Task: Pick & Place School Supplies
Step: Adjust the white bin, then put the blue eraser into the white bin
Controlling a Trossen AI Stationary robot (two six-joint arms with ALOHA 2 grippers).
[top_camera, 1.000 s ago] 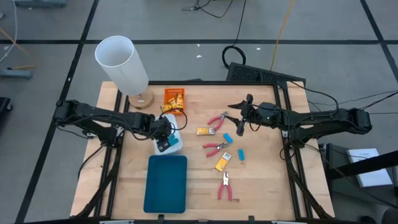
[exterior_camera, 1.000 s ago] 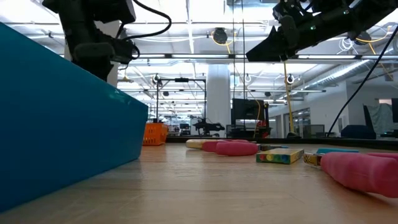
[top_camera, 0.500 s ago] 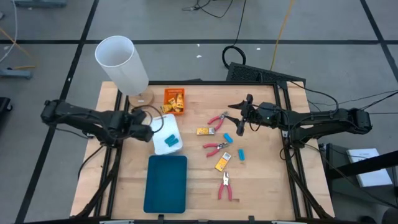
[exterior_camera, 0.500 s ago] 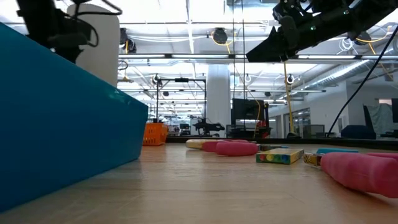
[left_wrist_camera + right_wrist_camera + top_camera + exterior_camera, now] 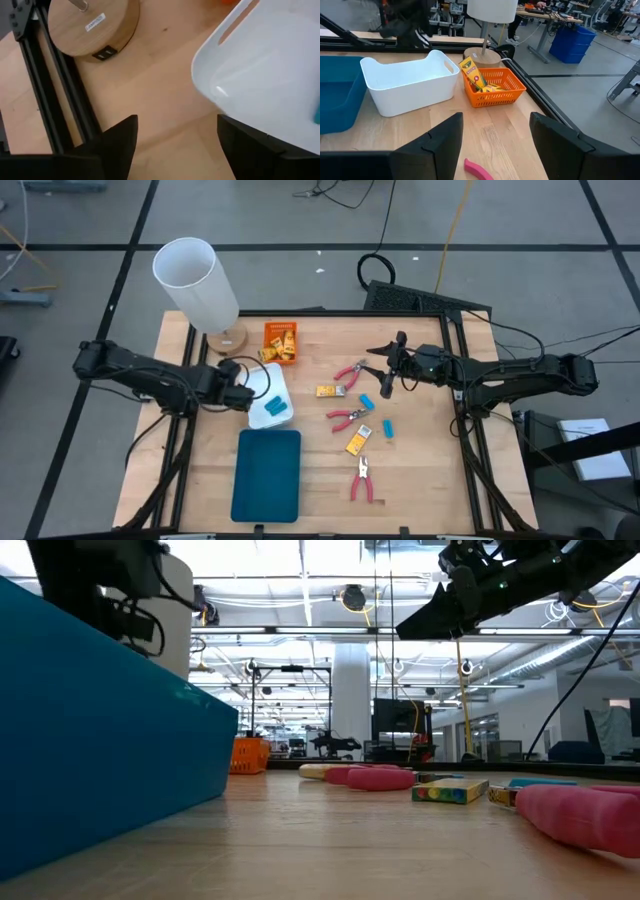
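My left gripper is open and empty, low by the left side of the white tray, which holds two light-blue pieces. My right gripper is open and empty, hovering above the table's right half. Below and beside it lie loose supplies: red-handled tools, yellow packets and light-blue pieces. The orange tray holds yellow packets.
A teal tray stands at the near edge. The tall white cylinder on its round wooden base stands at the far left, close to my left arm. Bare wood lies at the near right.
My left gripper has drawn back from over the white tray toward the table's left edge, then come a little way back toward the tray. The two light-blue pieces in the tray, partly covered by the gripper before, now show fully.
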